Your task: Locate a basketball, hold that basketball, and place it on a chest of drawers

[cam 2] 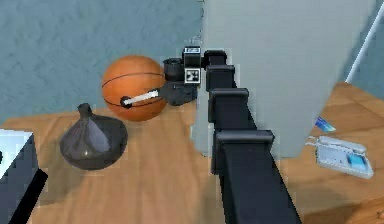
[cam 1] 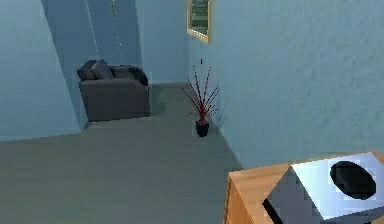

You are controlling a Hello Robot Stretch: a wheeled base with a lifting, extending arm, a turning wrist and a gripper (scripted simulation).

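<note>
Basketball (cam 2: 130,72) appears to rest at the far side of the desk (cam 2: 150,185), with the claw (cam 2: 143,98) at its near face. Whether the claw has hold of anything cannot be told. Risks noted: an off-centre grasp would likely send the ball rolling along the desk; a sideways sweep of the arm (cam 2: 235,125) could topple the dark vase (cam 2: 92,140) nearby.

This is a home, and the room looks like a sitting room. Pale blue walls (cam 1: 290,80) and a grey floor (cam 1: 120,170) surround a grey sofa (cam 1: 113,95) with cushions (cam 1: 97,70). A potted plant (cam 1: 203,105) with red twigs stands by the wall, and a framed picture (cam 1: 201,18) hangs above it. A wooden table (cam 2: 165,175) carries household things: a dark vase (cam 2: 92,140), a telephone (cam 2: 340,153) and a basketball (cam 2: 133,88).
</note>
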